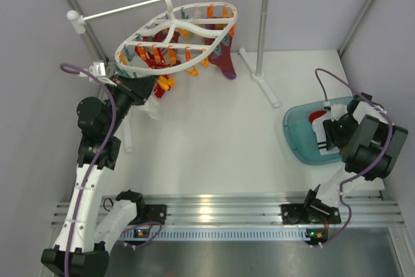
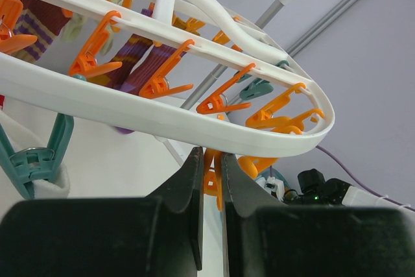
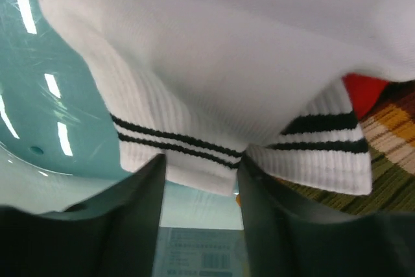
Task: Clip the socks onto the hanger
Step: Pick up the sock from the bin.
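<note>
Wrist views alone are showing the right end effector gaping around a black-striped sock, the left end effector pinching an orange clip.

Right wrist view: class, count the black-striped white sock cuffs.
2. The left cuff lies over the teal basin; the right cuff lies beside red fabric. Others may be hidden.

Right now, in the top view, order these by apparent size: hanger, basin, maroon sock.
1. hanger
2. basin, partly hidden by the right arm
3. maroon sock
The hanger hangs nearer the camera, which inflates it.
</note>
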Controlling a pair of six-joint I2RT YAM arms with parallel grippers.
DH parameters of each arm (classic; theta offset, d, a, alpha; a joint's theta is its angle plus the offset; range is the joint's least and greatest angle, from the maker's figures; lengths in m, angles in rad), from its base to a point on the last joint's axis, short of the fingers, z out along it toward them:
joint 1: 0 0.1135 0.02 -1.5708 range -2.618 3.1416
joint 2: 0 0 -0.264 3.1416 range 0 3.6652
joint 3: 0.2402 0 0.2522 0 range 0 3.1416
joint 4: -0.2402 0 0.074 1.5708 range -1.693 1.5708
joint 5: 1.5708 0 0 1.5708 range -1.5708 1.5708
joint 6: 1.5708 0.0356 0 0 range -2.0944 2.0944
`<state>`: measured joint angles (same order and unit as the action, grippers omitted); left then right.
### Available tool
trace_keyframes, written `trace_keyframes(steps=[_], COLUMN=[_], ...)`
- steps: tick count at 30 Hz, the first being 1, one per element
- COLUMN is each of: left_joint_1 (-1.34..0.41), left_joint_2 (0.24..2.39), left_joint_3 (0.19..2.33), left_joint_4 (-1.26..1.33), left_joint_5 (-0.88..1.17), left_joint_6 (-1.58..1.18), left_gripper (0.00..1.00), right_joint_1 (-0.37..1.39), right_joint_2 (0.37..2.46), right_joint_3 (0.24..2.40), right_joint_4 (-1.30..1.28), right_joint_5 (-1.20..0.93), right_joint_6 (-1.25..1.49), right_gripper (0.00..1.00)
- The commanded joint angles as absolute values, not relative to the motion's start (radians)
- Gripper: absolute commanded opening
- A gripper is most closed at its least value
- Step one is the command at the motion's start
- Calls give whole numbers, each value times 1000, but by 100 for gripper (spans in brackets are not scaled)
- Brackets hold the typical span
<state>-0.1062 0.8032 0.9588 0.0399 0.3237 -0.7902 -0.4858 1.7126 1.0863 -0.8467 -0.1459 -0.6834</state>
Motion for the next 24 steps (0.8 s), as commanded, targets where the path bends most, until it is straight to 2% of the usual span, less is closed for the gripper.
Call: trace_keyframes(steps=[1, 2, 3, 6, 13, 20, 24], left_joint_1=[-101, -101, -101, -101, -101, -101, -101], left_joint_2=[813, 813, 811, 811, 808, 810, 815], left_joint_3=[969, 969, 968, 966, 960, 963, 960], left_joint_4=[51, 49, 51, 54, 57, 51, 52], left_joint_5=[302, 302, 302, 302, 304, 301, 299], left_joint_6=[-785, -784, -782, -784, -790, -790, -795], left_gripper=[0, 0, 0, 0, 0, 0, 0], right_joint_1=[-494, -494, -494, -494, -482, -453, -419], right_joint_2=[1723, 1721, 1720, 1694, 1626, 1605, 1577], right_joint_3=[1086, 1094, 1100, 1134, 1167, 1108, 1094], right_joint_4=[-856, -874, -893, -969, -1025, -858, -741], right_joint_5=[-196, -234, -259, -382, -653, -813, -821], right_joint_6=[-655, -650, -644, -608, -419, -216, -97], right_gripper=[40, 33, 17, 0, 0, 0, 0])
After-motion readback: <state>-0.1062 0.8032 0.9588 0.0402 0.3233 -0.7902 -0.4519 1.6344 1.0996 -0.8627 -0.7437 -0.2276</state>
